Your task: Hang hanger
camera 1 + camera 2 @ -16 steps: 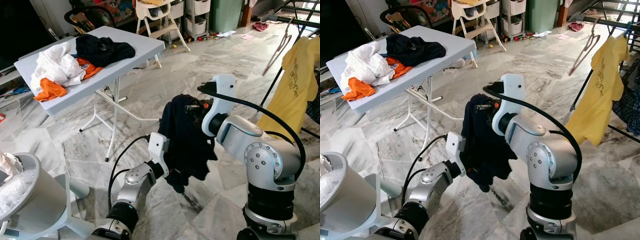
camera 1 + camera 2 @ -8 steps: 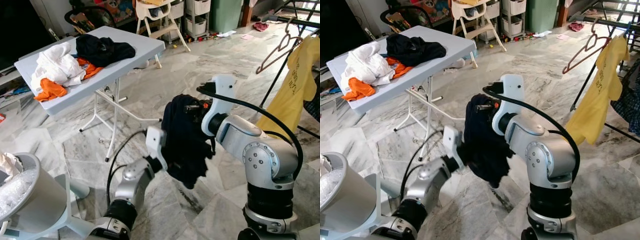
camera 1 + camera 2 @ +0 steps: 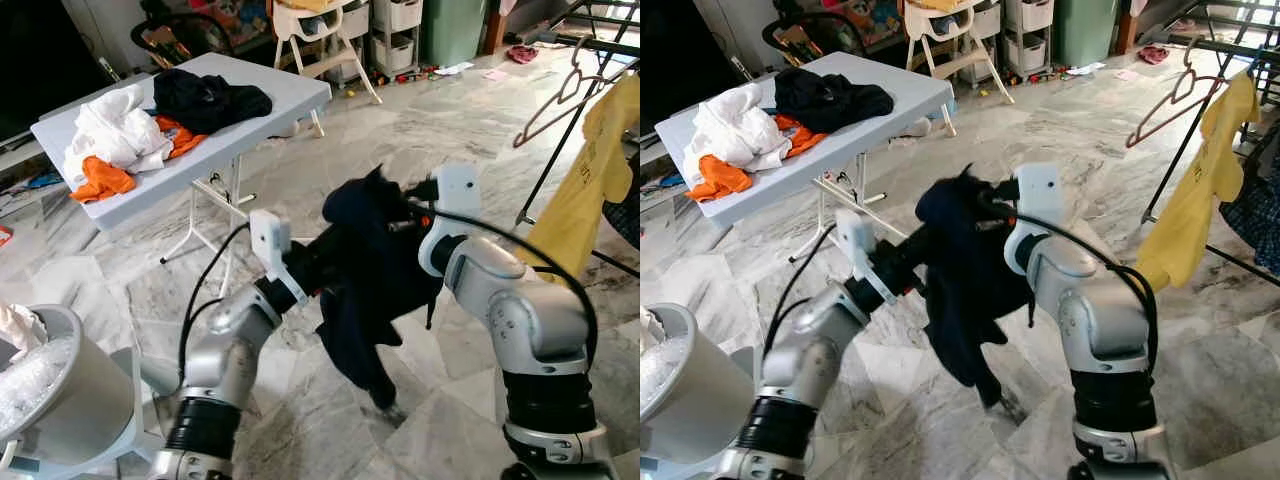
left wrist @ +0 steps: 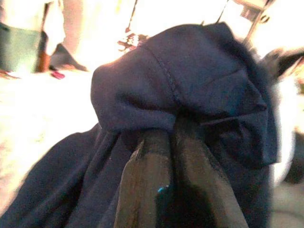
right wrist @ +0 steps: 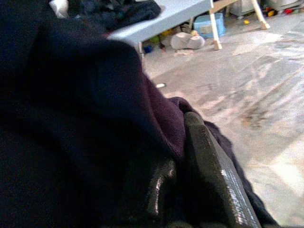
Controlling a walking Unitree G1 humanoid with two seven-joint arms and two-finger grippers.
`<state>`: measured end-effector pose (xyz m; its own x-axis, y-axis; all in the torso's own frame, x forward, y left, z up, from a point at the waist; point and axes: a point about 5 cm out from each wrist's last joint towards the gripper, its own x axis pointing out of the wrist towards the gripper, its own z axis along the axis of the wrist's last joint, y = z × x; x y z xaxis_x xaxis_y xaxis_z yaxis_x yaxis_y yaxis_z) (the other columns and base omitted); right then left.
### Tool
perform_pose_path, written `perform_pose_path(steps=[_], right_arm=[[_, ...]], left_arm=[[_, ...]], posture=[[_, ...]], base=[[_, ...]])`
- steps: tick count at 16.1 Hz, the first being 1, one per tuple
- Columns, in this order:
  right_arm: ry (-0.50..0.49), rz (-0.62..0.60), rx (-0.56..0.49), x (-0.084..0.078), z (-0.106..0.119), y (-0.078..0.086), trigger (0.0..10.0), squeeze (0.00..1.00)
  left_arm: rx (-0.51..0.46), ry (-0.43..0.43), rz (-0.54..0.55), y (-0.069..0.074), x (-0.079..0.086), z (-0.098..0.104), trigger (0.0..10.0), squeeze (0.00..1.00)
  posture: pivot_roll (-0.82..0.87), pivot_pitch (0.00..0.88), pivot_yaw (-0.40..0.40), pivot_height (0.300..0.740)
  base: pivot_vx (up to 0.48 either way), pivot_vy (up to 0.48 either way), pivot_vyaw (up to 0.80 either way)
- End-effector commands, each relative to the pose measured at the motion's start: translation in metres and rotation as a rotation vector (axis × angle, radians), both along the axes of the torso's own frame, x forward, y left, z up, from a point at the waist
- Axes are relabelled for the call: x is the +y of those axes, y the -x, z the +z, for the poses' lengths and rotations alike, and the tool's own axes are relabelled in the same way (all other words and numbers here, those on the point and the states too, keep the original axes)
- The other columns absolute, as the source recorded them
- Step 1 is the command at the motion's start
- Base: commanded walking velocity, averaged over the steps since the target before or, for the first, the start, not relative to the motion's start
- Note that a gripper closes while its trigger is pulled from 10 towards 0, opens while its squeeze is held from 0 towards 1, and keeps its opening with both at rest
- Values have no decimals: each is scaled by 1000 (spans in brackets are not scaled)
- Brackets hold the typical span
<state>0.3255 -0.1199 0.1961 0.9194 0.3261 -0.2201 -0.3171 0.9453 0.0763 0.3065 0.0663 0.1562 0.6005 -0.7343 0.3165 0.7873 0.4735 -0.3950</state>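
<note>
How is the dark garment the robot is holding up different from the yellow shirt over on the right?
The dark garment is navy, bunched and held between both grippers, left gripper and right gripper pinching its cloth in mid-air. The yellow shirt is bright yellow, hangs spread out on the drying rack and no gripper touches it. Both dangle above the marble floor.

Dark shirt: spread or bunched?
Bunched. The shirt hangs crumpled between the left gripper and right gripper, both pinching folds.
</note>
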Motion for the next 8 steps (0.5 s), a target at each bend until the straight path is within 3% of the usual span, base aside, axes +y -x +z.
perform_pose_path(steps=[1,5,8], right_arm=[[41,11,-22,3,-4,-2,0,0],[144,-31,-48,-11,-15,-4,0,0],[195,-42,-53,-21,-24,-6,0,0]], left_arm=[[6,39,-18,2,9,9,0,0],[68,105,-85,4,19,15,0,0],[135,166,-76,1,31,18,0,0]], posture=[[-210,0,168,740],[-209,0,170,740],[-199,0,164,740]], base=[[0,0,0],[0,0,0],[0,0,0]])
